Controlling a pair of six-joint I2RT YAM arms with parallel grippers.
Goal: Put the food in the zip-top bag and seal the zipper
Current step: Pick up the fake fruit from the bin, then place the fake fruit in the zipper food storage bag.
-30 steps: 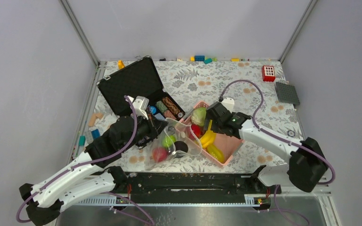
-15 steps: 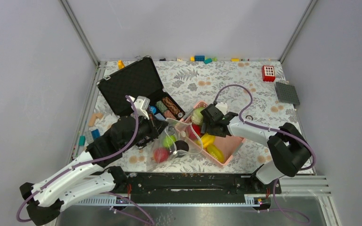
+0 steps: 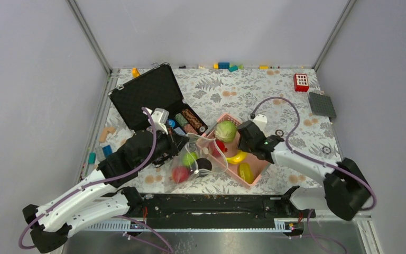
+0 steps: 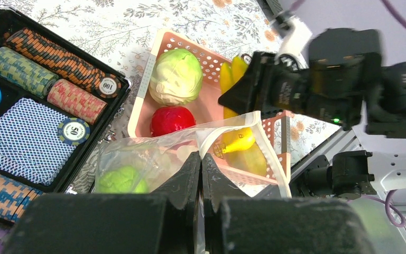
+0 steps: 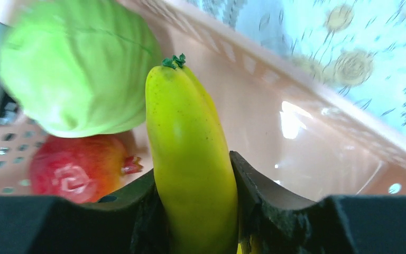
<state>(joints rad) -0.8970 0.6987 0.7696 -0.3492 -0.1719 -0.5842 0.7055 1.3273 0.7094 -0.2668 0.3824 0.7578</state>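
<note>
**A:** What's the setting?

**B:** A table (image 3: pixel 275 87) under a floral cloth, with grey walls (image 3: pixel 201 32) around it. In the overhead view a black case (image 3: pixel 145 95) lies open left of centre, with poker chips (image 4: pixel 53 50) in rows inside. A pink basket (image 4: pixel 187 41) sits just right of centre.

**A:** And the zip-top bag?

**B:** The zip-top bag (image 3: pixel 206 156) lies between case and basket, against the basket's left side, with its mouth on the basket side. Through the plastic I can see a lime (image 3: pixel 188 158) and, lower left of it, a red apple (image 3: pixel 179 173).

**A:** Is anything holding it?

**B:** The left gripper (image 4: pixel 201 174) is. Its fingers are pressed together on the bag's edge. In its wrist view the whitish zipper (image 4: pixel 227 127) runs off to the right from the pinch, and the mouth gapes.

**A:** And the right gripper?

**B:** The right gripper (image 5: pixel 193 180) is clamped on a banana (image 5: pixel 190 132), with a finger against each side and the stem pointing up the frame. From overhead it is over the basket's middle. I can't tell whether the banana is clear of the basket floor.

**A:** What else is in the basket?

**B:** A cabbage (image 3: pixel 225 130) is in the upper left corner, with a pomegranate (image 3: pixel 220 146) just below it. A yellow oval fruit (image 3: pixel 245 172) lies toward the lower right.
</note>
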